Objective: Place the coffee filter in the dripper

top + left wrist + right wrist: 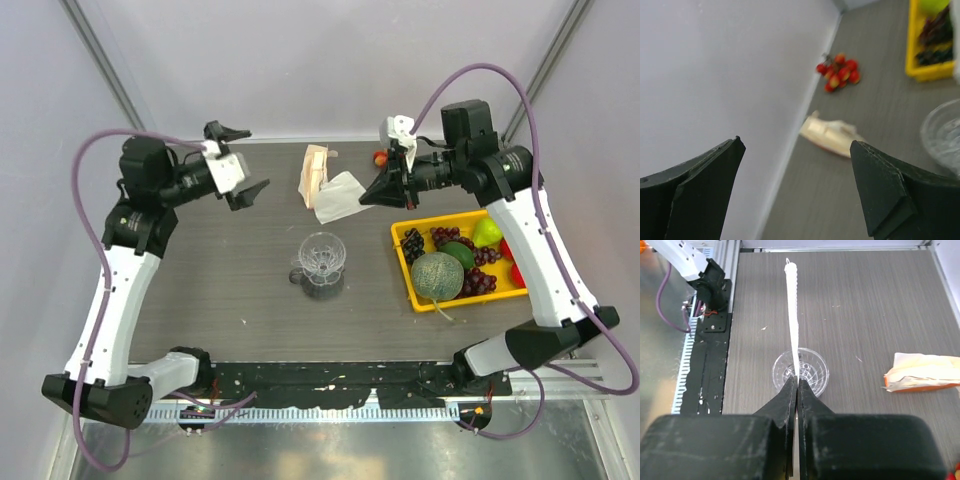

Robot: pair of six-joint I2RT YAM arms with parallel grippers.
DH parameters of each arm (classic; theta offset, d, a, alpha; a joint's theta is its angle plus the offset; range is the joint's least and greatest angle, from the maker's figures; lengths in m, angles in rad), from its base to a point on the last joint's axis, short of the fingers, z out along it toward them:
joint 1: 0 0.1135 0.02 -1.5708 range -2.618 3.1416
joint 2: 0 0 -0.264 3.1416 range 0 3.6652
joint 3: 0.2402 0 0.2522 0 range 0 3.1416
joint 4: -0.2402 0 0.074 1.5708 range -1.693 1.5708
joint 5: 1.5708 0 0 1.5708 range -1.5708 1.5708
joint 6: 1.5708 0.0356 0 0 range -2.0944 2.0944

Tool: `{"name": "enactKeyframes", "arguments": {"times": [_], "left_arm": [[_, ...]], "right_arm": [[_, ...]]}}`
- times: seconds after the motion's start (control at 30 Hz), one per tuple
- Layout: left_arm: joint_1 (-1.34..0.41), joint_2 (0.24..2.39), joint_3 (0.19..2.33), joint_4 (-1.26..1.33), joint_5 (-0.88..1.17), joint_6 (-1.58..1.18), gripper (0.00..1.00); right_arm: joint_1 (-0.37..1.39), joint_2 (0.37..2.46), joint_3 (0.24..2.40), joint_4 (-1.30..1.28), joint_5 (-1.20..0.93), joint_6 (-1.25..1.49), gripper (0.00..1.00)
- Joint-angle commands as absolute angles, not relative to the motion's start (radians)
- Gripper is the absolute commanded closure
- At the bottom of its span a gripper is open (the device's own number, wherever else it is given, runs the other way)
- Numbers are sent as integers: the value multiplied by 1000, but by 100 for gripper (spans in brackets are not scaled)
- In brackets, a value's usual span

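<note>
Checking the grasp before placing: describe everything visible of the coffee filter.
The coffee filter is thin white paper, folded flat, with a faintly crimped edge. The right tool is shut on one end and seems to hold it clear of the table. The right wrist view shows it edge-on, as a narrow strip. It sits beside the filter pack, apart from the dripper.

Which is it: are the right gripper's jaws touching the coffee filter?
Touching. In the right wrist view the right gripper has its jaws closed on the coffee filter, seen edge-on.
</note>
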State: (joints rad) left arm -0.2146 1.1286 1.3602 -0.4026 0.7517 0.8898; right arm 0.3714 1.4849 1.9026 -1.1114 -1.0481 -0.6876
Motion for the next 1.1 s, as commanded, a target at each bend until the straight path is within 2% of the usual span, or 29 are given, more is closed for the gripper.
{"name": "enactKeyframes", "arguments": {"times": [0.0,0.07,0.1,0.3,0.4,0.67,0.77,0.93,1.07], "left_arm": [[-212,1146,1467,-412,1110,201,1],[-231,1143,1424,-240,1160,-22,1],[-248,1140,1420,-209,1166,-47,2],[-388,1132,1404,-207,1065,-5,12],[-417,1158,1414,-192,997,-15,18],[-460,1170,1373,-138,910,-11,26],[-471,1167,1347,-126,871,-5,25],[-443,1157,1318,-104,811,-30,11],[-420,1172,1318,-75,859,-113,10]], "right_arm": [[377,1387,1792,-755,-1015,-528,95],[379,1393,1782,-720,-1012,-502,95],[380,1394,1786,-712,-1012,-494,95],[410,1384,1767,-696,-1031,-482,95],[420,1370,1750,-686,-1048,-482,95],[429,1336,1707,-681,-1084,-482,95],[430,1324,1687,-666,-1095,-482,95],[430,1309,1671,-669,-1094,-491,95],[430,1302,1658,-669,-1101,-495,95]]}}
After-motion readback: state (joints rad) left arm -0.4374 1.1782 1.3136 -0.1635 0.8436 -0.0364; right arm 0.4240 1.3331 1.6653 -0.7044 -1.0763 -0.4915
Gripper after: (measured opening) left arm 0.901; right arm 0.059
